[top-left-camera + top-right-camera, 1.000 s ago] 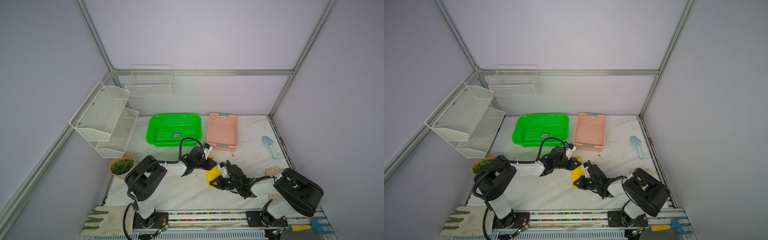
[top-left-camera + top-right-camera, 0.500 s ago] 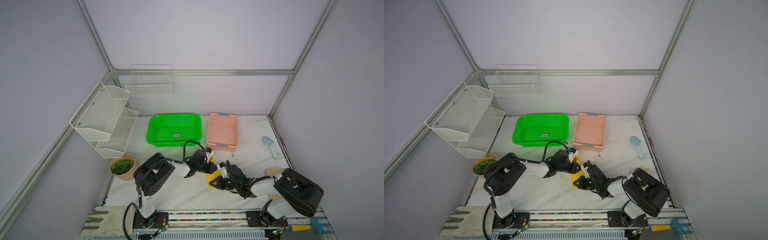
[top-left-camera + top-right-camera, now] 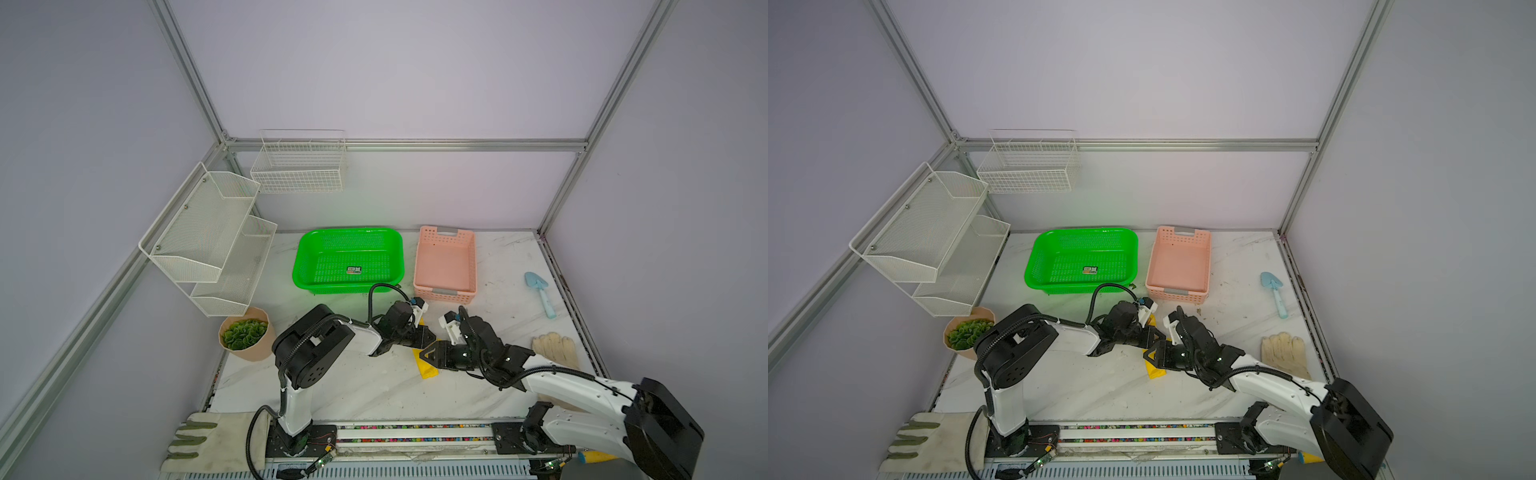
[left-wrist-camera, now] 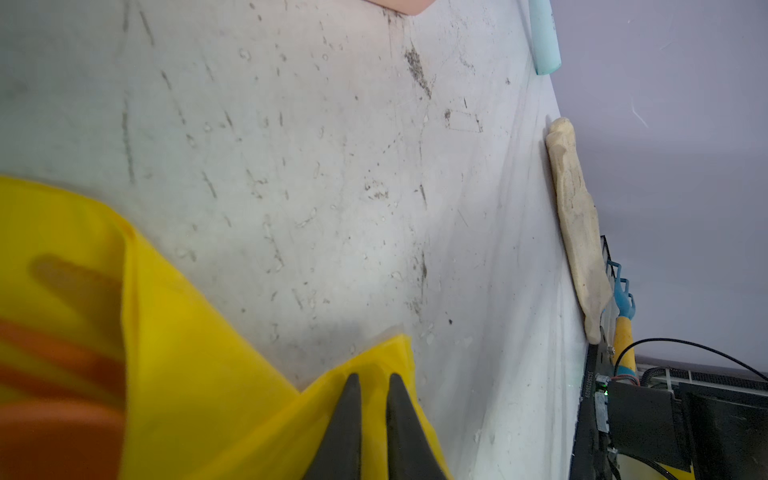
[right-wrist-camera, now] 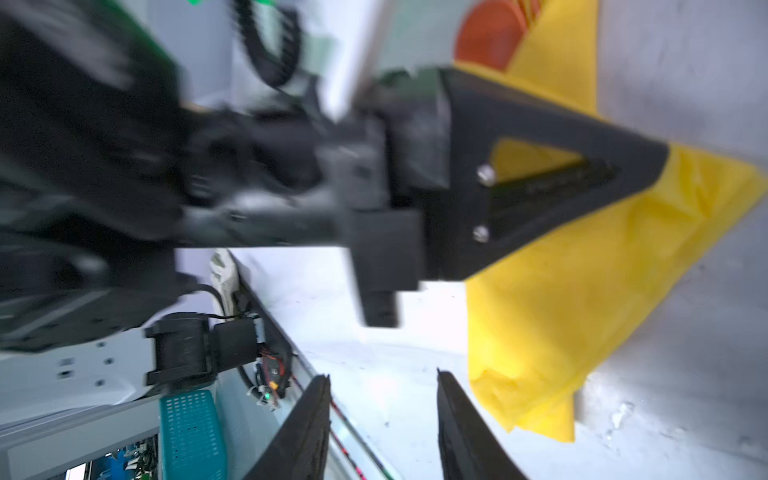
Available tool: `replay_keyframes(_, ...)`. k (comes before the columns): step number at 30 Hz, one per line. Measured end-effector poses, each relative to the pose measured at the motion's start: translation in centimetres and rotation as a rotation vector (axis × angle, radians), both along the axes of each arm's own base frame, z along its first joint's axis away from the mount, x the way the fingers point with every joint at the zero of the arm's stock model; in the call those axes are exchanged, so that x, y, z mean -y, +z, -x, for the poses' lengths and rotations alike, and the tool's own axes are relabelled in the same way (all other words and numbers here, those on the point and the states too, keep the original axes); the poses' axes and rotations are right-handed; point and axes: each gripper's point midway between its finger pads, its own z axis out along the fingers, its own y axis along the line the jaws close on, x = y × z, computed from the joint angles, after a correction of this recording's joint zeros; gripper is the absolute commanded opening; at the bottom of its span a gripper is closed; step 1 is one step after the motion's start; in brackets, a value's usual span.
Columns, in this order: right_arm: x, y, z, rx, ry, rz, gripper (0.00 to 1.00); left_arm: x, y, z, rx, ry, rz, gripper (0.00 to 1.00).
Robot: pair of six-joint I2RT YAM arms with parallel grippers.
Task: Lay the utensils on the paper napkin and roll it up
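Two jaw states: left jaws were clamped on the paper napkin, right jaws stood apart. It ran front-to-back, just beside your right jaws.

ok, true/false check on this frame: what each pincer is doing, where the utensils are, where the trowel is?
1. The left pincer pinches an edge of the yellow napkin. True.
2. The right pincer is shut on the napkin. False: its jaws stand apart with nothing between them.
3. The orange utensils lie on the napkin, with a fold of it raised beside them. True.
4. The light-blue trowel lies in the pink basket. False: in both top views it lies on the table, to the right of the basket, which holds nothing.
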Motion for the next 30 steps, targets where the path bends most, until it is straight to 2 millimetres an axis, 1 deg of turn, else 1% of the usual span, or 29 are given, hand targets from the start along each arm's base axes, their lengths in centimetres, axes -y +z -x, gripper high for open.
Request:
replay_keyframes(2, 0.6, 2.7, -1.4, 0.058, -0.035, -0.009, 0.44, 0.0, 0.0, 0.0, 0.0, 0.0, 0.0, 0.15)
replay_keyframes(3, 1.1, 3.7, -2.1, 0.081, -0.054, -0.003, 0.44, 0.0, 0.0, 0.0, 0.001, 0.0, 0.001, 0.15)
replay_keyframes(5, 2.1, 4.2, -3.1, 0.101, -0.088, 0.023, 0.41, 0.0, 0.0, 0.0, 0.001, 0.0, 0.001, 0.15)
replay_keyframes(7, 3.0, 3.3, -3.6, 0.088, -0.11, 0.064, 0.41, 0.0, 0.0, 0.0, 0.001, 0.0, 0.001, 0.15)
replay_keyframes(9, 3.6, 1.5, -3.6, 0.059, -0.112, 0.119, 0.4, 0.0, 0.0, 0.0, 0.001, 0.0, 0.001, 0.15)
replay_keyframes(12, 4.2, -1.4, -3.0, 0.012, -0.084, 0.197, 0.4, 0.0, 0.0, 0.0, 0.001, 0.0, 0.001, 0.15)
replay_keyframes(15, 4.5, -3.4, -2.6, -0.013, -0.058, 0.248, 0.4, 0.0, 0.0, 0.0, 0.001, 0.0, 0.002, 0.15)
replay_keyframes(21, 3.8, -4.7, -2.6, -0.013, -0.005, 0.254, 0.4, 0.0, 0.0, 0.0, 0.001, 0.0, 0.002, 0.15)
replay_keyframes(27, 3.2, -7.1, -2.3, -0.05, 0.039, 0.257, 0.41, 0.0, 0.0, 0.0, 0.0, -0.001, 0.003, 0.16)
replay_keyframes(30, 3.1, -7.9, -2.3, -0.059, 0.05, 0.263, 0.41, 0.1, 0.0, 0.0, -0.001, -0.005, 0.009, 0.16)
